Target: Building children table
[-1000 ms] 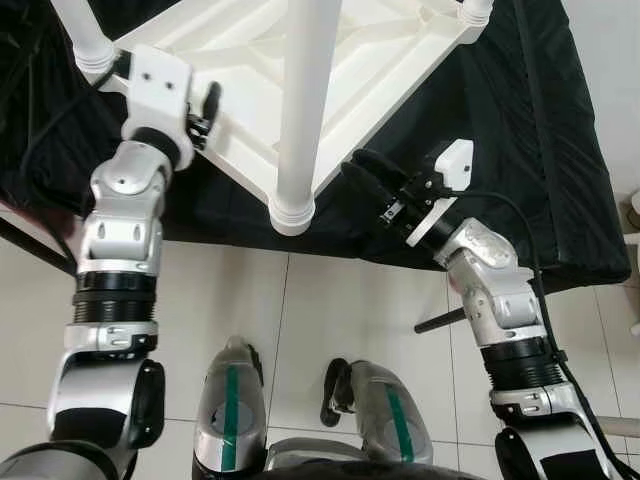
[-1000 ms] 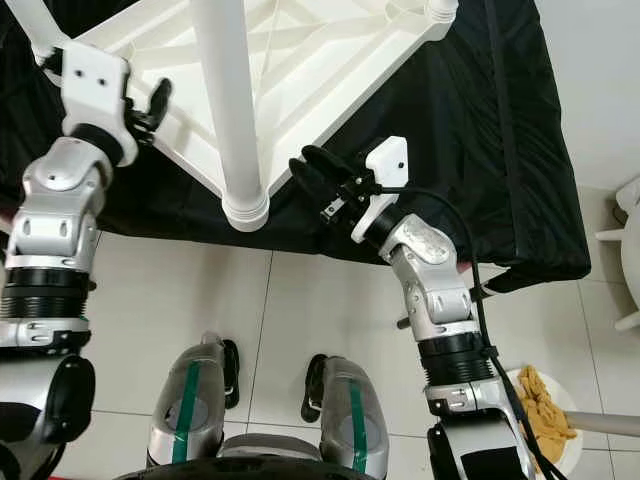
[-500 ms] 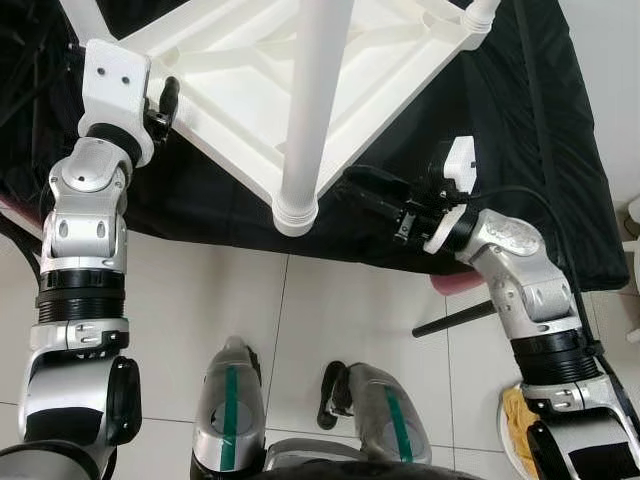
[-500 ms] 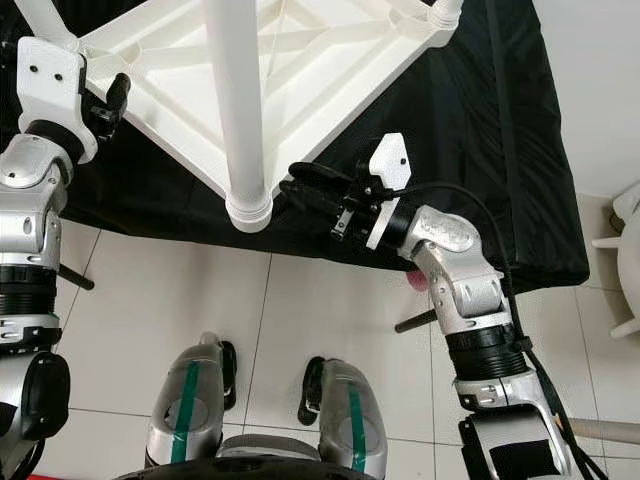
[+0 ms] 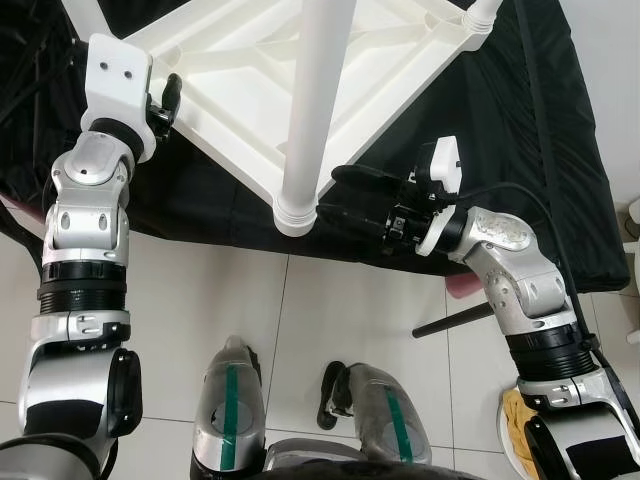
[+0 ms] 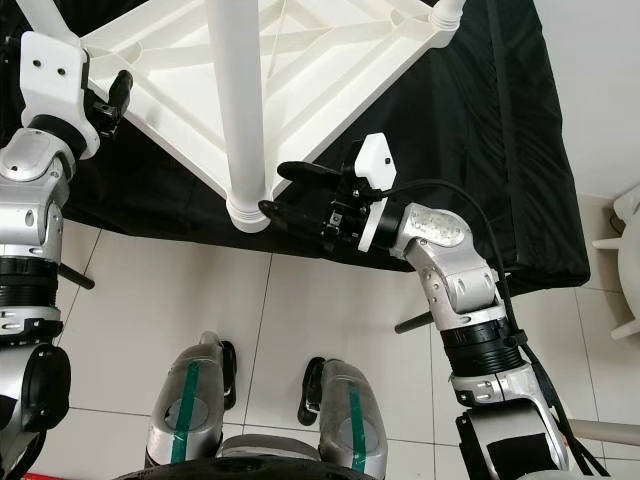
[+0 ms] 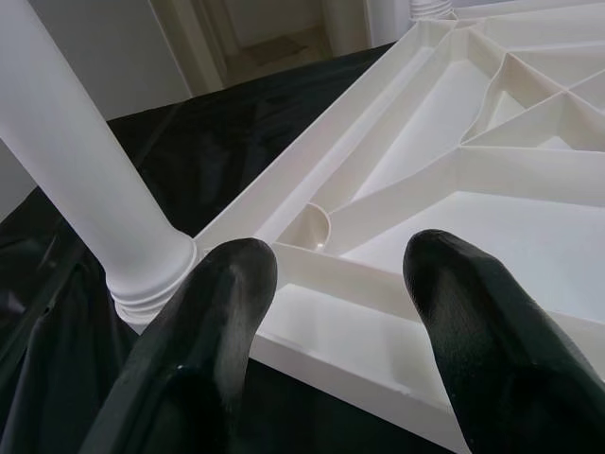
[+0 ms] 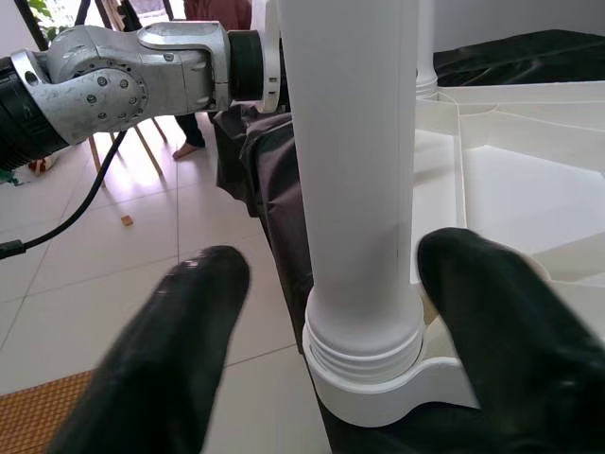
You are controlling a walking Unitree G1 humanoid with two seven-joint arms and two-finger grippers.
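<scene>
Right claw (image 5: 340, 195) spread wide around the white plastic table leg (image 5: 318, 100) at its socket.
Upturned white ribbed table (image 5: 240, 60) lies on black-draped tabletop (image 5: 560, 180); left claw (image 5: 170, 100), open, straddles its rim. Close squarely above the collar.

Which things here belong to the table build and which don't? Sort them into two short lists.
Job in hand:
- upturned white table top
- white table leg in its near corner socket
- right end effector, open either side of that leg's base
- left end effector, open at the top's edge

Lying about:
- black cloth under the table
- yellow rag on the tiled floor
</scene>
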